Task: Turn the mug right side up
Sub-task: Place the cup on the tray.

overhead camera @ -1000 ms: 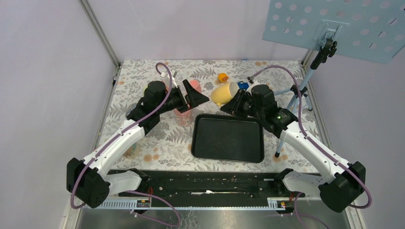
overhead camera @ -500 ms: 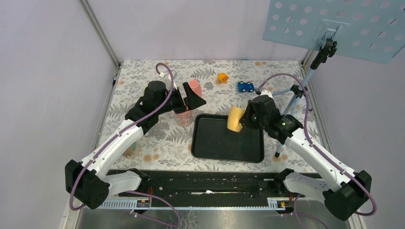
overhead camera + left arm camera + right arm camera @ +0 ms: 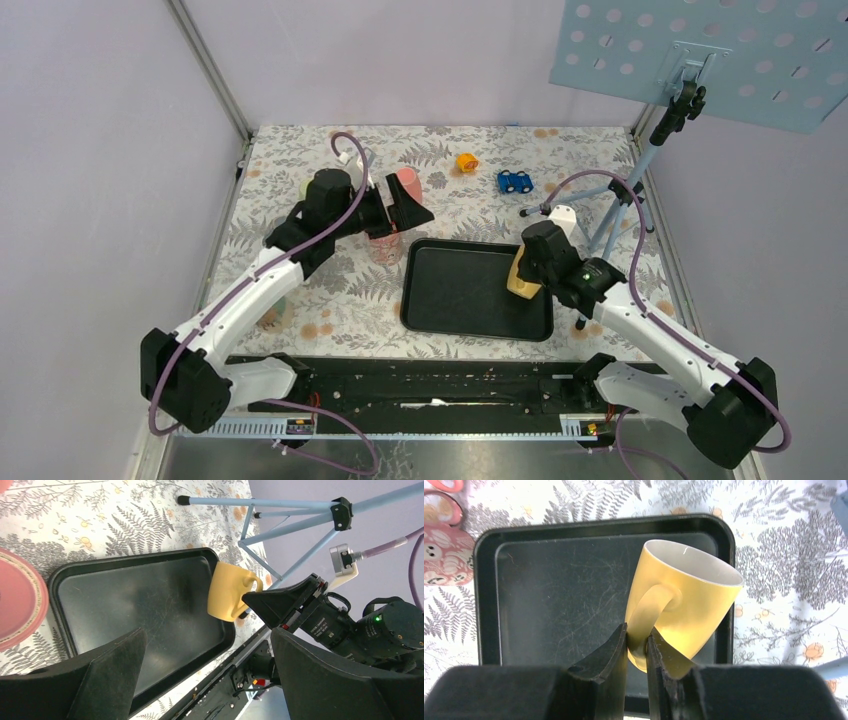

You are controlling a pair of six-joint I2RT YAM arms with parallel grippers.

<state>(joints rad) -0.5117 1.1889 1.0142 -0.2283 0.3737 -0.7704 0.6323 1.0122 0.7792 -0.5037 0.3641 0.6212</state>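
Two fingers of your right gripper clamp the glossy yellow ceramic mug by its handle, tilted beyond their tips over the black rectangular tray; level it, set base down. Your left gripper gapes.

Overhead, both wrists: common mug, tray
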